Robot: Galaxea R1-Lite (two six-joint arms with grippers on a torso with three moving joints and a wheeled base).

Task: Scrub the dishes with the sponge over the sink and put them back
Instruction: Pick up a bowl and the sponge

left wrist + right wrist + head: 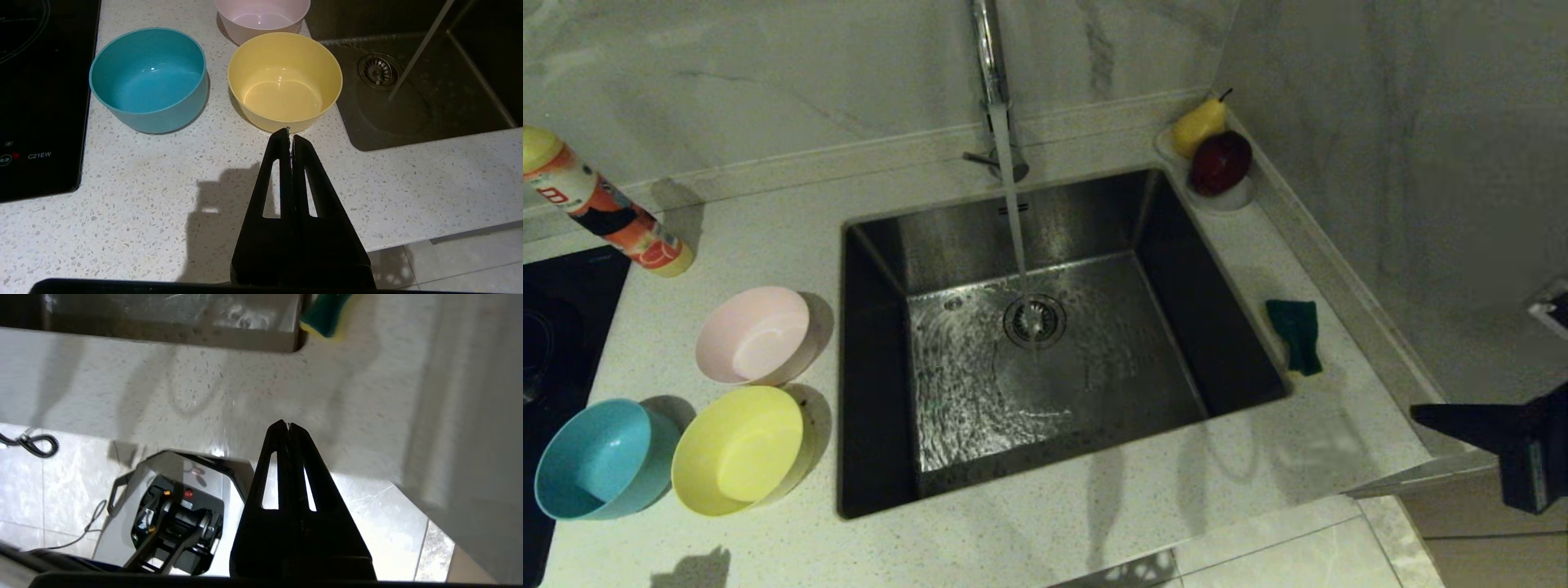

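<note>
Three bowls stand on the counter left of the sink [874, 343]: pink bowl [756, 335], yellow bowl [739, 449] and blue bowl [600, 459]. The green-topped sponge [1296, 335] lies on the counter right of the sink. Water runs from the faucet [990, 73] onto the drain. My right gripper [1421, 413] is shut and empty at the counter's front right corner, nearer than the sponge [325, 316]. My left gripper [291, 134] is shut and empty just short of the yellow bowl [284, 81], beside the blue bowl [149, 77] and pink bowl [261, 18].
A white dish [1232, 198] with a pear [1197, 124] and a red apple [1220, 162] sits at the sink's back right corner. A bottle [596, 204] stands at the back left. A black cooktop [560, 327] borders the bowls. A wall rises on the right.
</note>
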